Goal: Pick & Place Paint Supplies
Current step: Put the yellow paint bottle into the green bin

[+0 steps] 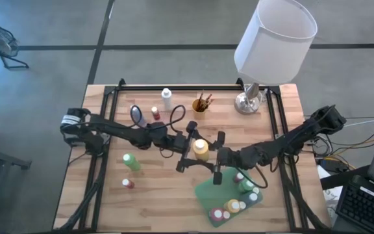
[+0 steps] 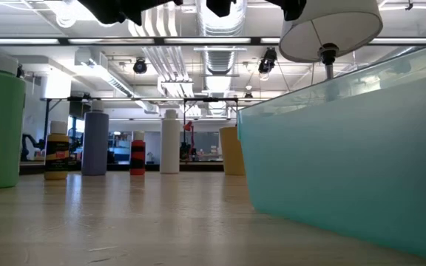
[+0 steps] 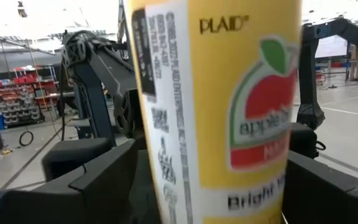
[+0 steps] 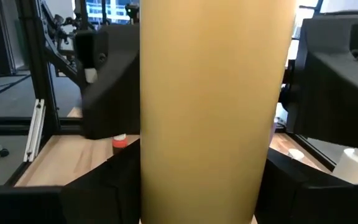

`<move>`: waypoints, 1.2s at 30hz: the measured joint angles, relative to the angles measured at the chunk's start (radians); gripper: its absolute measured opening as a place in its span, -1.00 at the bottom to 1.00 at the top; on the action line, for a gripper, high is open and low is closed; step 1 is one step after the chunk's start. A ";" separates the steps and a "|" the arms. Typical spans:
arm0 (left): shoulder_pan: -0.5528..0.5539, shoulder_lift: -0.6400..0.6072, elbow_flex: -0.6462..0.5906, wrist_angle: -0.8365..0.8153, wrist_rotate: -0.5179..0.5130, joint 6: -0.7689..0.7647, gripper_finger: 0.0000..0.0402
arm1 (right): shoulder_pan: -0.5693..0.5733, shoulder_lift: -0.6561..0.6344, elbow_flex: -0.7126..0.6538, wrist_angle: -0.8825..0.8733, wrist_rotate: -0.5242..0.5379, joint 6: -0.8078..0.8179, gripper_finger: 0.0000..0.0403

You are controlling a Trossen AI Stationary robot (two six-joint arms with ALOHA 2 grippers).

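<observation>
Two arms, one lamp (image 1: pixel 265 45), one tray (image 1: pixel 206 195), one brush cup (image 1: pixel 200 104), about fourteen bottles (image 1: pixel 200 149).

table (image 1: pixel 154 195): pale wood planks, visible grain, smooth with a soft sheen in the low view
yellow bottle (image 3: pixel 216 106): glossy plastic body, smooth printed paper label with fruit emblem
yellow bottle cap (image 1: pixel 200 144): white plastic, smooth
left gripper (image 1: pixel 188 149): fingers (image 3: pixel 98 180) dark matt plastic, slightly textured
right gripper (image 1: pixel 216 156): dark matt plastic housing
green tray (image 1: pixel 208 193): matt green plastic; wall translucent in the low view
lamp shade (image 1: pixel 276 36): white cloth-like, matt
lamp base (image 1: pixel 247 102): polished silver metal, glossy
table frame (image 1: pixel 102 104): black metal rail, matt
</observation>
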 joint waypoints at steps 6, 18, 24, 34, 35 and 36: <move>0.000 0.008 0.005 -0.004 0.004 0.000 0.69 | 0.001 0.000 -0.007 -0.002 0.000 0.000 0.07; 0.000 -0.022 0.004 -0.048 0.004 -0.009 0.52 | 0.000 0.000 -0.009 -0.002 0.001 0.008 0.08; 0.000 -0.022 0.004 -0.052 0.004 -0.013 0.35 | 0.001 0.000 -0.009 -0.002 0.001 0.008 0.06; 0.000 -0.022 0.003 -0.051 0.006 -0.033 0.11 | 0.000 0.000 -0.009 -0.003 0.004 0.008 0.08; 0.000 -0.022 0.003 -0.051 0.006 -0.036 0.10 | 0.000 0.000 -0.009 -0.003 0.003 0.008 0.08; 0.000 -0.022 0.003 -0.051 0.006 -0.036 0.08 | 0.000 0.000 -0.009 -0.003 0.003 0.008 0.07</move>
